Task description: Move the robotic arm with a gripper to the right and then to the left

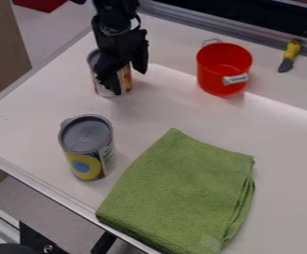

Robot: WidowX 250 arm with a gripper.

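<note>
The black gripper (129, 81) hangs over the upper left part of the white table. Its two fingers stand apart, so it is open. Behind and partly hidden by it is a can (126, 79) with a light, orange-marked label. From this view I cannot tell whether the gripper touches that can.
A red pot (215, 74) with metal handles stands right of the gripper. Farther right lies a yellow-handled tool (293, 49). A grey-lidded can (87, 134) stands at the left, nearer the front edge, beside a folded green cloth (182, 193). A metal rail (182, 16) runs along the back.
</note>
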